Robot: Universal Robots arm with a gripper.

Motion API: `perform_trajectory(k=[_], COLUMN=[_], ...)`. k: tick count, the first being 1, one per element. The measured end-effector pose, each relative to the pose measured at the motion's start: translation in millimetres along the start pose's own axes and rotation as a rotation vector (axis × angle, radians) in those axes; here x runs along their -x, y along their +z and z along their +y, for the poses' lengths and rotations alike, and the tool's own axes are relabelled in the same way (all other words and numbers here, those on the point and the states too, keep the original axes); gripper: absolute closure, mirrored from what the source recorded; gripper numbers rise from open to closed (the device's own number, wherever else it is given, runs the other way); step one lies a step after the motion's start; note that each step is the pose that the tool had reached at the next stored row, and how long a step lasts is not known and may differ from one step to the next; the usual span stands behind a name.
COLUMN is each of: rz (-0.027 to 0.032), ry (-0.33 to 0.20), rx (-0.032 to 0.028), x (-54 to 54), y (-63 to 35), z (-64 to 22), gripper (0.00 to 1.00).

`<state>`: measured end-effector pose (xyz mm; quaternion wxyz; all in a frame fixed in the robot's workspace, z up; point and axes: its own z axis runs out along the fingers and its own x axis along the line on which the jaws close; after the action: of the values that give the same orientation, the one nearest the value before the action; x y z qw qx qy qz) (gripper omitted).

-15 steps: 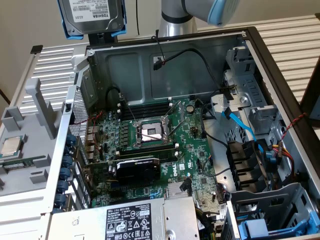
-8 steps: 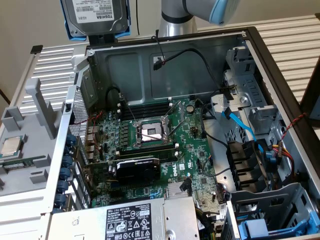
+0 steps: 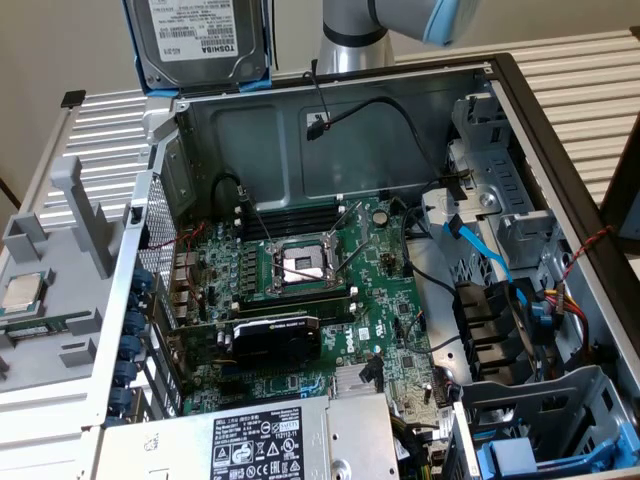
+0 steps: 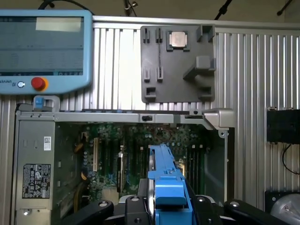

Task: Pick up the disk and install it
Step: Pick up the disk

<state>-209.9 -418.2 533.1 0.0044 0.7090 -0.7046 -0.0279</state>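
Observation:
The disk point(image 3: 200, 40) is a silver hard drive with a white label in a blue carrier. It hangs upright in the air above the far corner of the open computer case point(image 3: 300, 95), towards the exterior view's left. In the wrist view the disk point(image 4: 166, 180) shows edge-on, its blue carrier between the black fingers point(image 4: 136, 206) of my gripper point(image 4: 168, 208), which is shut on it. Below it lies the motherboard point(image 4: 140, 150).
The case holds the motherboard point(image 3: 300, 300) with its processor socket point(image 3: 300, 265), a graphics card point(image 3: 275, 340), a grey power supply point(image 3: 260, 440), loose cables and blue drive bays point(image 3: 530, 455). A grey fixture point(image 3: 60, 270) with a processor chip point(image 3: 25, 292) lies beside it. A teach pendant point(image 4: 42, 47) rests nearby.

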Motion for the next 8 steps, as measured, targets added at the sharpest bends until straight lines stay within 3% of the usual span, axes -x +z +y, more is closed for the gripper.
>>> perform_trajectory(k=[8], rz=[-0.0001], ry=[0.0], rx=[0.0105], x=[-19.6], y=[-1.6], z=[-11.3], gripper=[0.63])
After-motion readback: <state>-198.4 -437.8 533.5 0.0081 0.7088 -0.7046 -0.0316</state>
